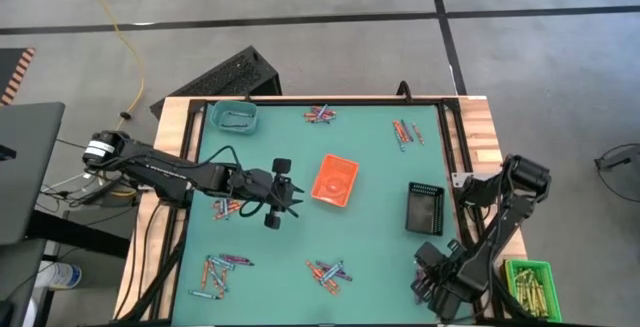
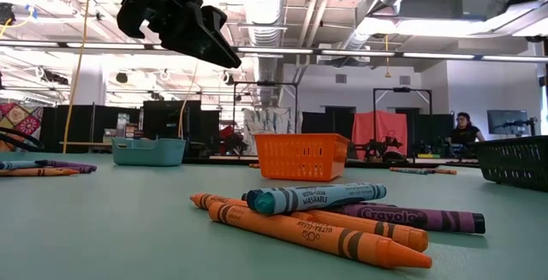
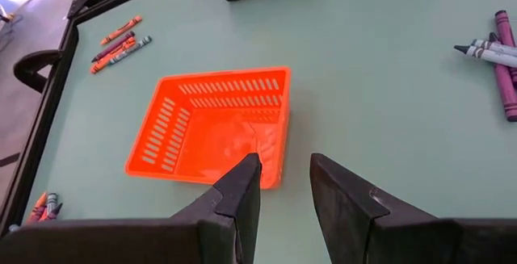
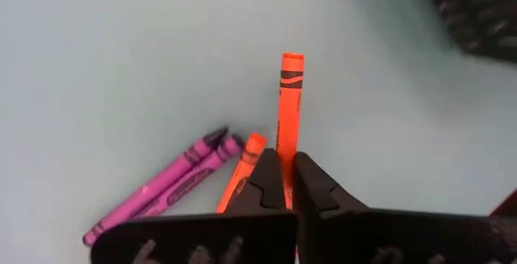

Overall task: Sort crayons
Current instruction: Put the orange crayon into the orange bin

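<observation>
Right wrist view showed your right end effector (image 4: 287, 185) clenched on an orange crayon (image 4: 289, 102), pinched near the middle so the stick jutted out both ahead of and behind the fingertips. Two purple crayons (image 4: 166, 185) and another orange one (image 4: 239, 171) lay on the table (image 4: 121, 54) just beside it, near the black tray (image 1: 425, 207). A crayon like this was light and stiff but waxy and brittle, so you did well to grip it near the middle, across the paper wrap. Your left end effector (image 3: 284, 187) hovered part-open and grasping nothing above the table just beside the orange tray (image 3: 212, 125). Other crayon clusters (image 1: 328, 270) sat scattered across the table, still unsorted.
</observation>
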Tool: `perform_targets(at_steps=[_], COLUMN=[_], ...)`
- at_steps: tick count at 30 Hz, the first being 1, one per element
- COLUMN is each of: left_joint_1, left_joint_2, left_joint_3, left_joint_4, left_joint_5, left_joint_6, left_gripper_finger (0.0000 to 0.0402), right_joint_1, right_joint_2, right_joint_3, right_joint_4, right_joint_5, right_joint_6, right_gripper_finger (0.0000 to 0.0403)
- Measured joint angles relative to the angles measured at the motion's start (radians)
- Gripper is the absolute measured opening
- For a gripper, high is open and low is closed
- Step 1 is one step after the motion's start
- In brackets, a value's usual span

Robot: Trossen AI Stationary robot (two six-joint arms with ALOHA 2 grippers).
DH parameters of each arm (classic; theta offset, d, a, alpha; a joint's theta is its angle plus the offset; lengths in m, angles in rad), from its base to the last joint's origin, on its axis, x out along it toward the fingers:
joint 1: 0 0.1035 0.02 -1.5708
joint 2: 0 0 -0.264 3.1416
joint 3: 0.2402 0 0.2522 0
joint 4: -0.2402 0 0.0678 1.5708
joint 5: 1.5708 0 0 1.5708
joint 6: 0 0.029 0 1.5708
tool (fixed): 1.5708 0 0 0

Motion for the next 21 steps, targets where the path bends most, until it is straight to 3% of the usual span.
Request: perform_targets(at_steps=[11,21], left_joint_1=[0.000,-0.050], left_joint_2=[0.000,0.050], left_joint_3=[0.000,-0.012], left_joint_4=[0.000,0.042], left_joint_5=[0.057,0.132], left_joint_6=[-0.031,-0.118], left_gripper_finger=[0.0100,0.0100], right_joint_1=[-0.076,-0.264], right_joint_2=[-0.082,-0.143], right_joint_3=[0.002,0.003], right_joint_4=[-0.044,0.048], right_joint_5=[0.135,0.431], right_joint_6=[-0.158,-0.526], right_gripper_finger=[0.0001,0.0001])
